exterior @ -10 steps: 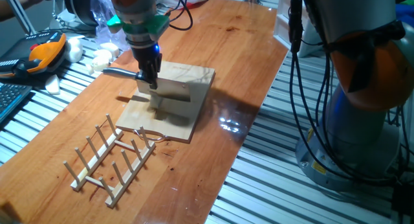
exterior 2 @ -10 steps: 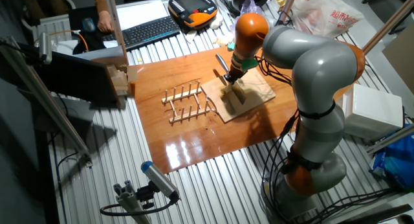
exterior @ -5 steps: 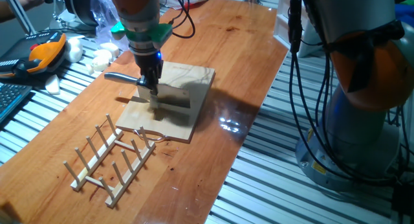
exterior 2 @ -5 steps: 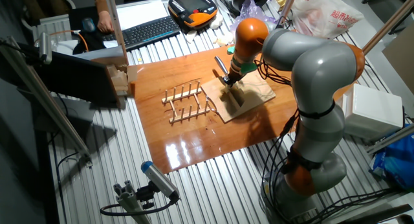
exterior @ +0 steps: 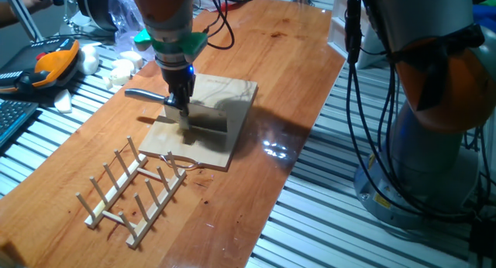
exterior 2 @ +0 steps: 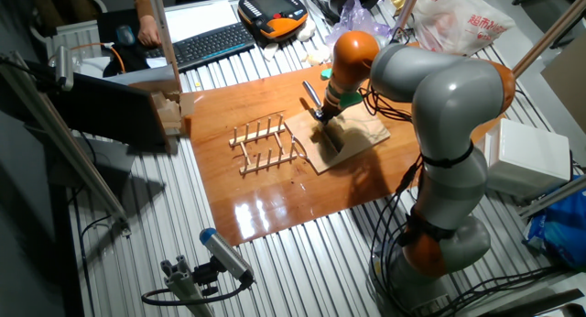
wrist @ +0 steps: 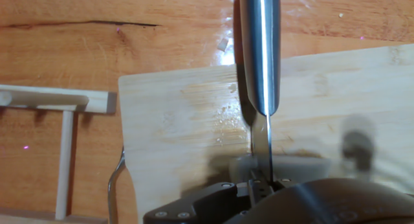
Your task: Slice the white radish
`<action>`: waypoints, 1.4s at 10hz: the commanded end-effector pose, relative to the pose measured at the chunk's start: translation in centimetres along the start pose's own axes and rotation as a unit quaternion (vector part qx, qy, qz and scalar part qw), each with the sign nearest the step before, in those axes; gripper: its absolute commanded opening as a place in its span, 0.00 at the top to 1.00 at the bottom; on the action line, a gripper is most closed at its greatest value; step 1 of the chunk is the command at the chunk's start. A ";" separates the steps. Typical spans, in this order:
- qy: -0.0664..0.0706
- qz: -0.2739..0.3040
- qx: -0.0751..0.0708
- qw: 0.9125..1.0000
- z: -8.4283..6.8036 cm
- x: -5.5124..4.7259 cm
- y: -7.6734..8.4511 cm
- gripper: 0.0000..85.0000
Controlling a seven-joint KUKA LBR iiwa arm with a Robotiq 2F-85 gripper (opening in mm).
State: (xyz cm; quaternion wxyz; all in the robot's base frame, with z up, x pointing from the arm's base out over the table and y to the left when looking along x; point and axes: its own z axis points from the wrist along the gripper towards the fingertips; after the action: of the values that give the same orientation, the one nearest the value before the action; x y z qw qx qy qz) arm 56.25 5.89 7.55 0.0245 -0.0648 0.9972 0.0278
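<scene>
Over the board: my gripper (exterior: 180,107) hangs low above the wooden board (exterior: 232,97).
Fingers: pinched on the knife (wrist: 259,56), handle pointing away from the arm base.
Blade: edge-down on the white radish (wrist: 240,166) (pale chunk, partly hidden by my hand).
Radish position: on the board, near the edge facing the wooden rack (exterior: 133,192).
Table (exterior: 263,59): white lumps (exterior: 124,67) at its far edge.

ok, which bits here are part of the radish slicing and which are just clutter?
In play: white radish, knife, cutting board.
Lying about: wooden rack, orange pendant, white lumps, keyboard.
</scene>
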 end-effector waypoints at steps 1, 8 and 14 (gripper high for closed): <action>0.001 0.000 0.001 1.000 0.0 0.1 0.0 1.00; -0.003 0.000 0.031 1.000 -3.5 0.2 0.2 1.00; 0.004 -0.002 0.030 1.000 -4.5 0.1 -0.6 1.00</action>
State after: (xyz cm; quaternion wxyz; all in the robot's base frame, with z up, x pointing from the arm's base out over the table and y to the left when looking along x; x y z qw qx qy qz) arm 56.05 5.01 11.94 0.0222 -0.0662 0.9976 -0.0024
